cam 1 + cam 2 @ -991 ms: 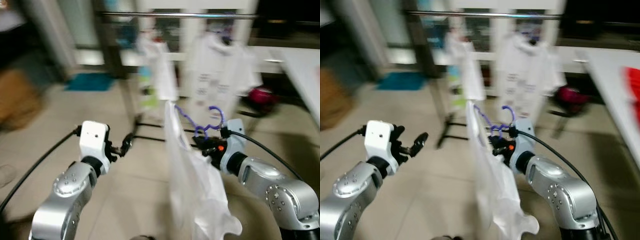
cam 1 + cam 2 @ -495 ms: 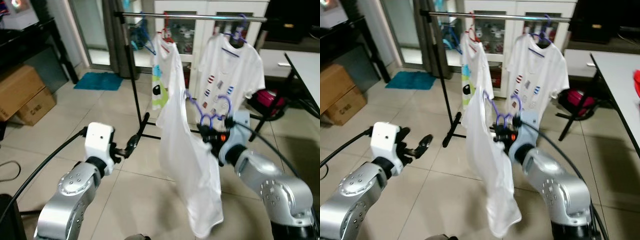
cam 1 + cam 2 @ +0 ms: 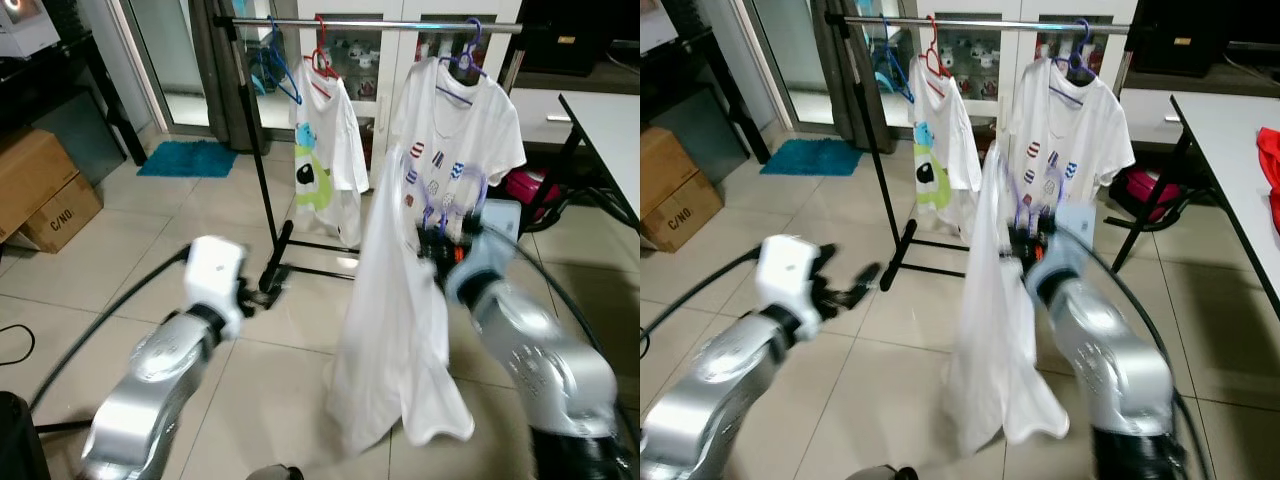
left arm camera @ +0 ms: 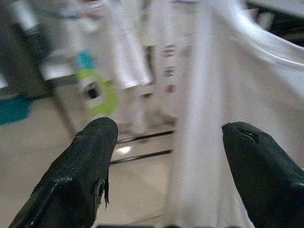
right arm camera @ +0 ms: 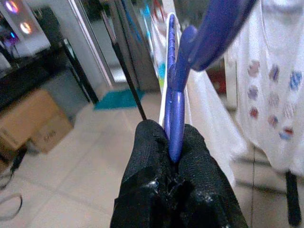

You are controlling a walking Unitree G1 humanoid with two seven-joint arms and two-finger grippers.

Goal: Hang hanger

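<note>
**Purple hanger held up short of the rail**

The purple plastic hanger [image 5: 176,102], carrying a plain white T-shirt [image 3: 395,330], is pinched between the closed fingers of the right gripper [image 5: 173,156]. It is held in front of the metal clothes rail [image 3: 370,24] and below it, near the rail's right end. There a white T-shirt with small coloured prints [image 3: 455,125] hangs from the rail; a white T-shirt with a green cartoon [image 3: 325,150] hangs towards the left end. The left gripper [image 4: 168,156] is raised over the tiled floor [image 3: 150,230], fingers spread and empty.
</note>
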